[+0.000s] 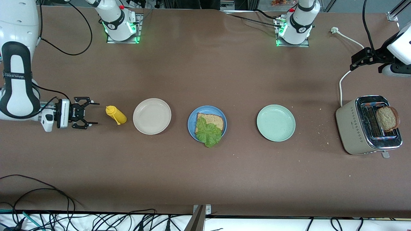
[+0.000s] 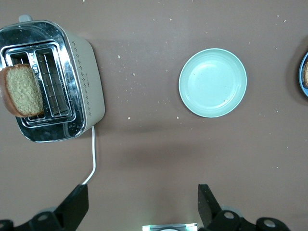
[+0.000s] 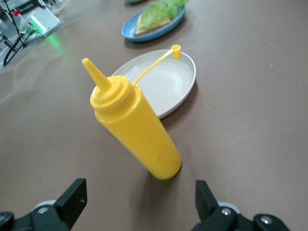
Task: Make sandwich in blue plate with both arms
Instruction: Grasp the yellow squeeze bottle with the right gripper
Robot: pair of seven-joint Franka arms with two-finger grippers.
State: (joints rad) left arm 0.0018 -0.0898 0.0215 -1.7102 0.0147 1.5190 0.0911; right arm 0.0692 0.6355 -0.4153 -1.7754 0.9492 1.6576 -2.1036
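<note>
The blue plate (image 1: 192, 121) sits mid-table and holds one brown bread slice (image 1: 214, 119) with a green lettuce leaf (image 1: 208, 132) on it. A second bread slice (image 1: 387, 118) stands in the toaster (image 1: 356, 128). My right gripper (image 1: 91, 113) is open and empty, low over the table, beside a yellow squeeze bottle (image 1: 116, 115). My left gripper (image 1: 354, 62) is open and empty, over the toaster's white cord. The left wrist view shows the toaster (image 2: 86, 86) and its bread (image 2: 21, 90). The right wrist view shows the bottle (image 3: 134, 130) between the open fingers and the blue plate (image 3: 144, 36).
A beige-white plate (image 1: 152, 116) lies between the bottle and the blue plate. A pale green plate (image 1: 275, 123) lies between the blue plate and the toaster. The toaster's cord (image 1: 341, 85) runs toward the left arm's base. Crumbs lie near the toaster.
</note>
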